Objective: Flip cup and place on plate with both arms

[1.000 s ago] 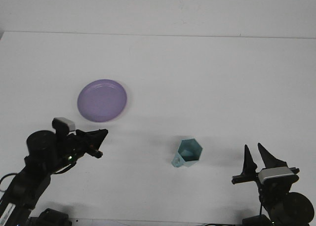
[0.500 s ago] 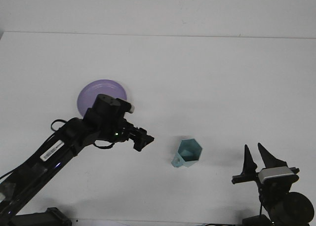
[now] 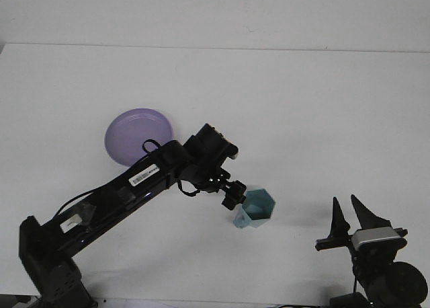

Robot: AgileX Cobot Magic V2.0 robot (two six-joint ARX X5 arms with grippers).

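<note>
A teal faceted cup [image 3: 260, 206] stands upright on the white table right of centre, its mouth facing up toward the camera and its handle low on the left. My left gripper [image 3: 234, 199] is stretched out to the cup's left rim, and its black tip overlaps the cup there. The lilac plate [image 3: 136, 134] sits at the left, with the left arm passing its lower right edge. At the bottom right my right gripper [image 3: 344, 200] stands open, fingers pointing up, well apart from the cup.
The left arm [image 3: 154, 175] runs diagonally from the bottom left corner across the table. The table's far edge [image 3: 215, 47] meets a pale wall.
The left arm has swung out from the bottom left, past the plate, to the cup's left side. Cup, plate and right gripper have not moved.
</note>
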